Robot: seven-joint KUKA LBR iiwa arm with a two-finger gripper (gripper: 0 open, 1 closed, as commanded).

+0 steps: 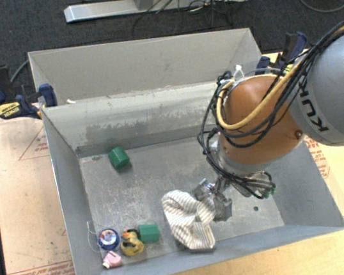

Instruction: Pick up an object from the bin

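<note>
Near the front wall of the bin (165, 173), the pincer (216, 201) is hanging at the right edge of a crumpled striped cloth (187, 223), perhaps touching it. The cloth is lying just left of the pincer. Whether the pincer is clenched or released, I cannot tell.

A crumpled striped cloth (187, 223) lies heaped front-middle in the bin (164, 167).

Grey metal bin (165, 177), green block (119, 158) towards its back left, crumpled striped cloth (186, 220) at front, cluster of small toys (131, 242) front-left.
</note>
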